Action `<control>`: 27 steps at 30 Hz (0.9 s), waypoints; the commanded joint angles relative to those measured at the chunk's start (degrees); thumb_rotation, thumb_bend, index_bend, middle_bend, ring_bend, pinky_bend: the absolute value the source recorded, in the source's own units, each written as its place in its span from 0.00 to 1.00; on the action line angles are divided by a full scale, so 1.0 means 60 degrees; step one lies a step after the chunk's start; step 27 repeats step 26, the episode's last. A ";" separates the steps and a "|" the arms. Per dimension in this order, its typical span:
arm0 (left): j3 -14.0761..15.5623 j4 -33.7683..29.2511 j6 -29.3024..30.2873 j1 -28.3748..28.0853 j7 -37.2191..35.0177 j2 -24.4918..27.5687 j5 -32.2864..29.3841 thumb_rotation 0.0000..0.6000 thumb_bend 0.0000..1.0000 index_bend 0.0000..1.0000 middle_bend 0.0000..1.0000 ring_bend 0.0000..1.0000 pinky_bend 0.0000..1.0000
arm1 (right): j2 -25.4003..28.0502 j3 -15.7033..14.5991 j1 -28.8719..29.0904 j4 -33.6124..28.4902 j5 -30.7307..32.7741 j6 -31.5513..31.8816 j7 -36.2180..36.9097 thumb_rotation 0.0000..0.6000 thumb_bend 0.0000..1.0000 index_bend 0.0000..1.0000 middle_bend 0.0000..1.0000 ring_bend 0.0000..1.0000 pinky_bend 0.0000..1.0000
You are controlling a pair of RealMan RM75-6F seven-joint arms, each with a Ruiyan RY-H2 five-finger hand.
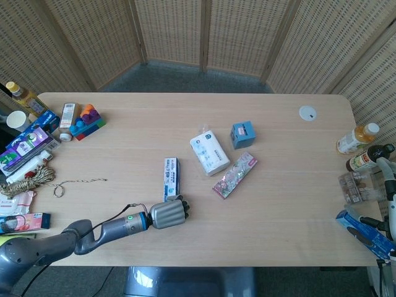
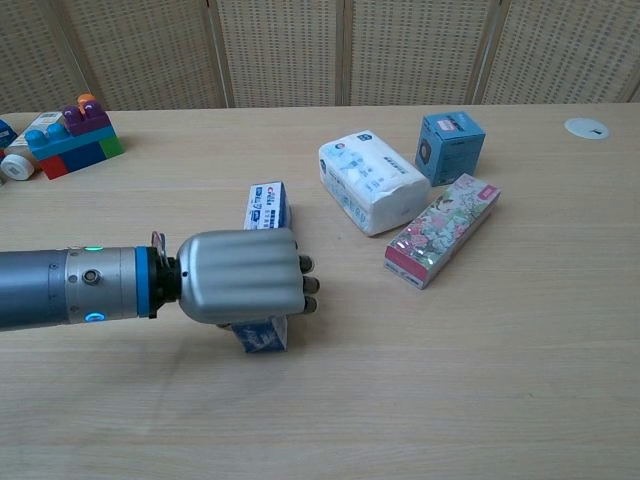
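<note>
My left hand (image 2: 245, 277) lies low over the table with its fingers curled around the near end of a long blue-and-white carton (image 2: 266, 207). In the head view the carton (image 1: 170, 176) points away from me, straight out from the hand (image 1: 168, 213). Its near end shows under the hand in the chest view. At the far right edge of the head view only part of my right hand (image 1: 387, 216) shows, beside a blue packet (image 1: 365, 234). How its fingers lie is unclear.
A white tissue pack (image 1: 209, 152), a small blue box (image 1: 243, 134) and a floral carton (image 1: 234, 175) lie right of the held carton. Toy blocks (image 1: 86, 120), boxes and string (image 1: 31, 179) crowd the left edge. Bottles (image 1: 357, 137) stand at the right edge.
</note>
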 commanded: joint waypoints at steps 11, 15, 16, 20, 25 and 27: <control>-0.1187 -0.4367 0.1760 0.0181 0.1391 0.3488 -0.0524 1.00 0.16 0.77 0.69 0.67 0.68 | -0.0010 -0.0094 -0.0017 -0.0127 -0.0170 0.0032 -0.0141 1.00 0.00 0.00 0.00 0.00 0.00; -0.1613 -0.5657 0.2067 0.0314 0.1765 0.4699 -0.0702 1.00 0.16 0.77 0.69 0.67 0.68 | -0.0028 -0.0129 -0.0012 -0.0165 -0.0219 0.0023 -0.0217 1.00 0.00 0.00 0.00 0.00 0.00; -0.1695 -0.5880 0.2138 0.0348 0.1812 0.4930 -0.0732 1.00 0.16 0.77 0.68 0.67 0.68 | -0.0032 -0.0133 -0.0013 -0.0173 -0.0225 0.0029 -0.0232 1.00 0.00 0.00 0.00 0.00 0.00; -0.2047 -0.6681 0.2461 0.0509 0.1912 0.5810 -0.0861 1.00 0.16 0.77 0.69 0.67 0.68 | -0.0043 -0.0146 -0.0021 -0.0207 -0.0258 0.0059 -0.0289 1.00 0.00 0.00 0.00 0.00 0.00; -0.2388 -0.7308 0.2815 0.0721 0.1869 0.6645 -0.0965 1.00 0.16 0.77 0.68 0.67 0.68 | -0.0046 -0.0151 -0.0029 -0.0238 -0.0273 0.0086 -0.0314 1.00 0.00 0.00 0.00 0.00 0.00; -0.2420 -0.7375 0.2841 0.0753 0.1857 0.6745 -0.0977 1.00 0.16 0.77 0.68 0.67 0.68 | -0.0045 -0.0154 -0.0032 -0.0242 -0.0281 0.0091 -0.0316 1.00 0.00 0.00 0.00 0.00 0.00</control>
